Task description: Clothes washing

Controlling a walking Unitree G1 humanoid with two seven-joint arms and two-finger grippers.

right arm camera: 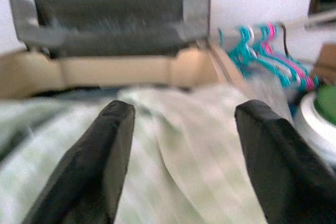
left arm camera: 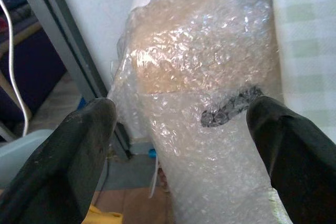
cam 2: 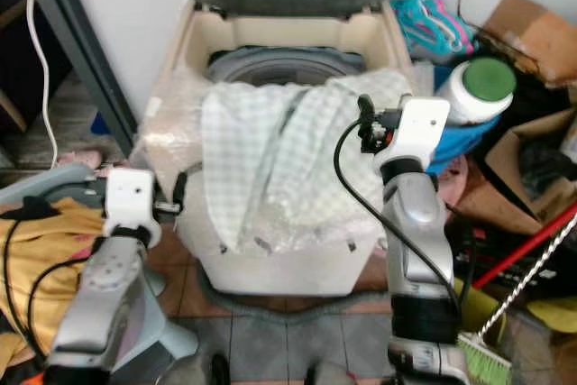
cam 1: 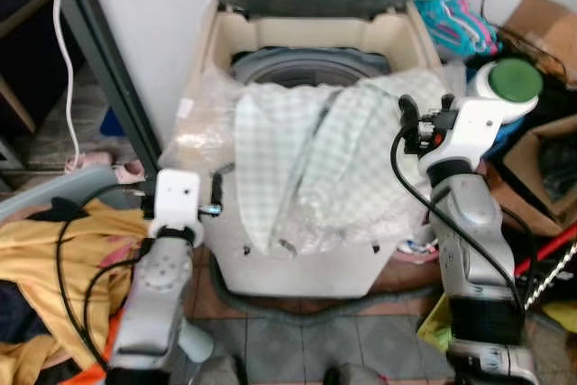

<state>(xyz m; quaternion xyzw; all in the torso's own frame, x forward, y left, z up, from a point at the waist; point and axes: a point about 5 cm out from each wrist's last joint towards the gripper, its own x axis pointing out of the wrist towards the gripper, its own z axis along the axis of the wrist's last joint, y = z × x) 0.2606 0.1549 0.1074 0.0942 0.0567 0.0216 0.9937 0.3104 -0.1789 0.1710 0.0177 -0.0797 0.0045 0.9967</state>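
At far left, a heap of yellow clothes [cam 1: 41,259] lies in a plastic tub beside your left arm; a trailing sleeve could snag on its cables if you step that way. Your left end effector [left arm camera: 178,145] is released, fingers spread wide, level with the bubble wrap [cam 1: 194,123] on the left flank of the washing machine [cam 1: 306,268]. Closing there would likely catch plastic, not laundry.

At centre, the checked cloth [cam 1: 306,155] hangs over the near rim, mostly outside the drum [cam 1: 306,65]. Its weight sits on the near side, so a weak pull may send it to the floor.

To the right, your right end effector [right arm camera: 178,150] is released above the cloth. A green-capped bottle [cam 1: 509,83] stands just beside that arm; a sideways swing could topple it.
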